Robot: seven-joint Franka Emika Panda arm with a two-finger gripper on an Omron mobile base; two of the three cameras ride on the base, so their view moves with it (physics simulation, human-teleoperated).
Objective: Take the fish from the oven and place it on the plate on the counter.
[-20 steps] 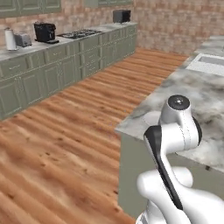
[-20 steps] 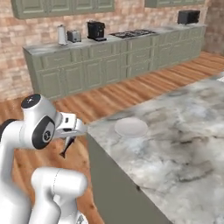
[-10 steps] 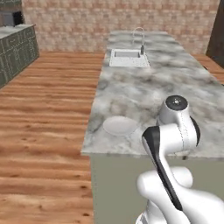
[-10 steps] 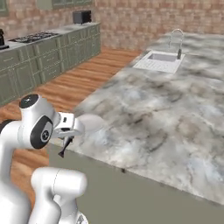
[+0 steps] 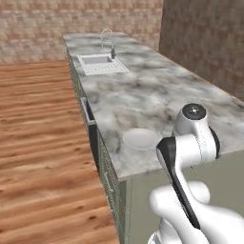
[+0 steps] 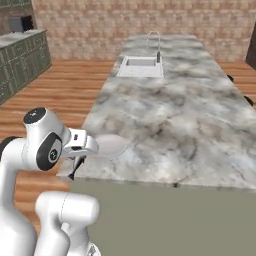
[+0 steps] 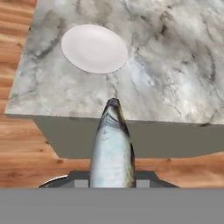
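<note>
Gripping the fish between its two fingers, the gripper stands partly closed on the fish's sides, with the grey, silvery body sticking out ahead of it. In the hand view the fish's pointed end hangs over the near edge of the counter, short of the plate, which lies farther in on the stone top near that edge and close to one corner. The plate is bare, and the fish is apart from it. In the right base view the gripper hangs just off the counter's near edge, beside the plate, at the end of the white arm. In the left base view the plate lies near the counter's front corner, just beyond the arm's round joint. Well away from the plate, toward the far end of the counter, a sink with a tap is set into the marbled top. Wooden flooring runs alongside the counter, and a brick wall closes the room behind it.
</note>
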